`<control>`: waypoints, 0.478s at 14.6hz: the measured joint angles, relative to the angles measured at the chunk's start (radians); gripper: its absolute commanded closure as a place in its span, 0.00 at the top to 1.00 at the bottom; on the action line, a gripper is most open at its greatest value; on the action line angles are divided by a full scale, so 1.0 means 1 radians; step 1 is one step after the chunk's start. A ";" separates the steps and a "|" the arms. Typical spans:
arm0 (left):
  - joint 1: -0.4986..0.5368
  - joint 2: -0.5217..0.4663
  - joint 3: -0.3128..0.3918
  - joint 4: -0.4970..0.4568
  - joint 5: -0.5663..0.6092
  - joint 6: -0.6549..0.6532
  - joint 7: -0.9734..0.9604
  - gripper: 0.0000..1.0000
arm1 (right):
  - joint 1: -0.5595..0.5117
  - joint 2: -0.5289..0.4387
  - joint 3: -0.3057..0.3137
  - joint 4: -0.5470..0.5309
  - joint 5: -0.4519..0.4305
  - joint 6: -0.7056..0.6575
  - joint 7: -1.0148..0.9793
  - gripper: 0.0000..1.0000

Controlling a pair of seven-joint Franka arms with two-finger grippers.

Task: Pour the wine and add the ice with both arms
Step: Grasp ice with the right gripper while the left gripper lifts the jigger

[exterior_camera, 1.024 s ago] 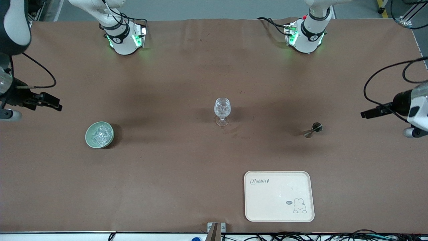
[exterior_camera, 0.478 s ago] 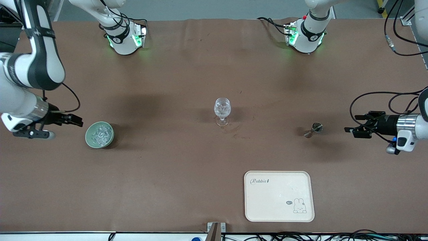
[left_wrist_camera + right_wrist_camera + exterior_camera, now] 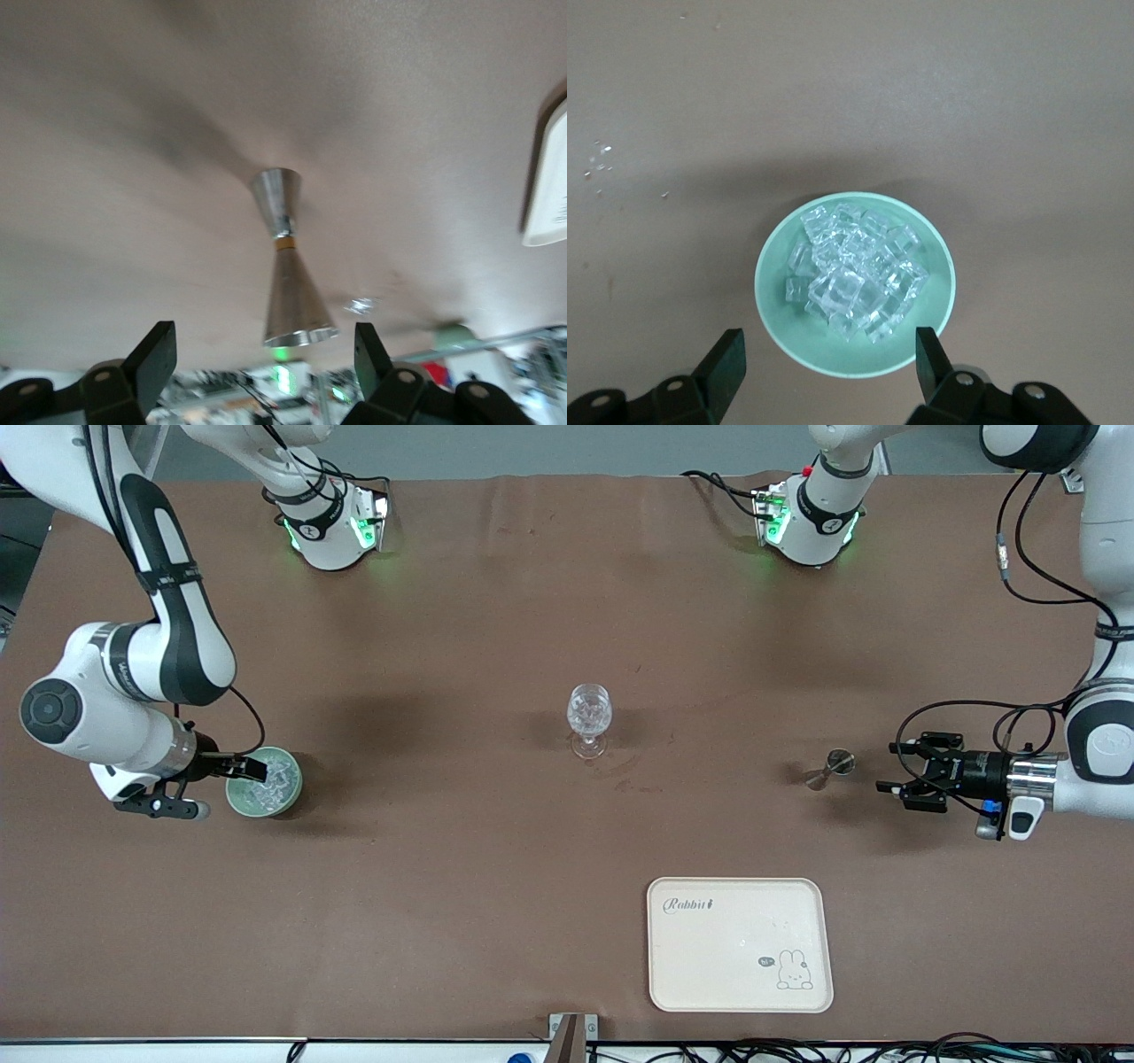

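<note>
A clear wine glass (image 3: 589, 722) stands mid-table with glittering bits in its bowl. Toward the right arm's end, ice (image 3: 268, 778) (image 3: 855, 274) is heaped in a green bowl (image 3: 285, 802) (image 3: 780, 310). My right gripper (image 3: 252, 768) (image 3: 828, 363) hangs open over the bowl's rim with nothing between its fingers. Toward the left arm's end stands a steel jigger (image 3: 830, 769) (image 3: 285, 266). My left gripper (image 3: 899, 769) (image 3: 264, 354) slants down toward it, open and a short way off. Wine is out of view.
A cream tray (image 3: 740, 943) with a rabbit drawing lies nearer the front camera than the jigger; its edge (image 3: 549, 177) also shows in the left wrist view. The arm bases (image 3: 332, 531) (image 3: 811, 522) stand along the table's back edge.
Both arms have swung in from the table's ends. The right gripper came down over the ice bowl, and the left gripper dropped and closed in on the jigger.
</note>
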 measured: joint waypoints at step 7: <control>0.002 0.107 -0.002 0.003 -0.077 0.000 -0.030 0.81 | 0.000 0.091 -0.001 0.000 0.000 0.041 0.067 0.70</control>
